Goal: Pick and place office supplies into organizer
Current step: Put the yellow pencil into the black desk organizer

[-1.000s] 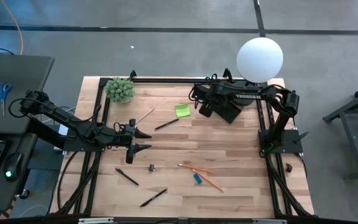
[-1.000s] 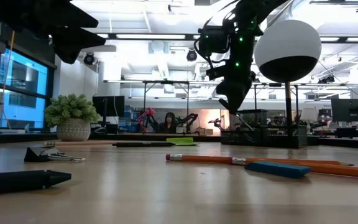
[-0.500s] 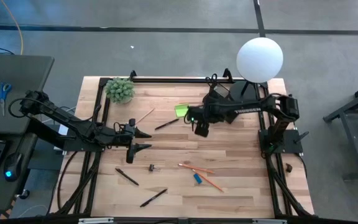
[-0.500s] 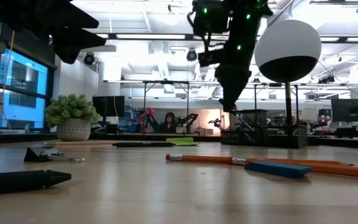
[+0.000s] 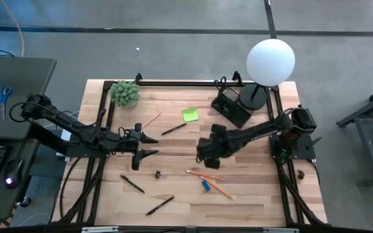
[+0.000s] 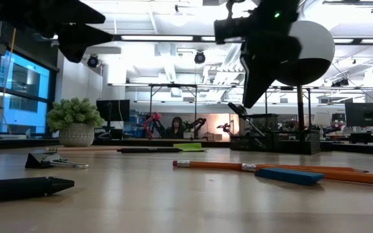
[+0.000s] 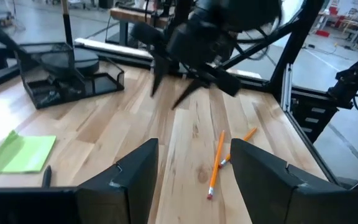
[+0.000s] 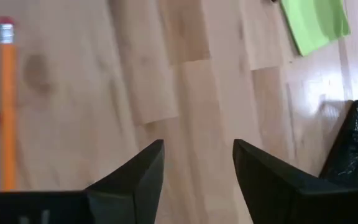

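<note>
Right claw (image 8: 197,165) — dark wedge-shaped fingers parted — over pale wood-grain table (image 8: 166,74).

Grey floor (image 5: 173,39), dark side desk (image 5: 11,77), blue-lit window (image 6: 18,90), bright ceiling lights (image 6: 167,37)

The organizer (image 5: 230,107) is set beside the lamp (image 5: 269,63); pencils (image 5: 207,177) are laid mid-table.

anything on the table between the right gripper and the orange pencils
No, bare wood only. In the high view the right gripper hangs open just above the orange pencils, and its wrist view shows plain tabletop between its fingers and the pencils.
</note>
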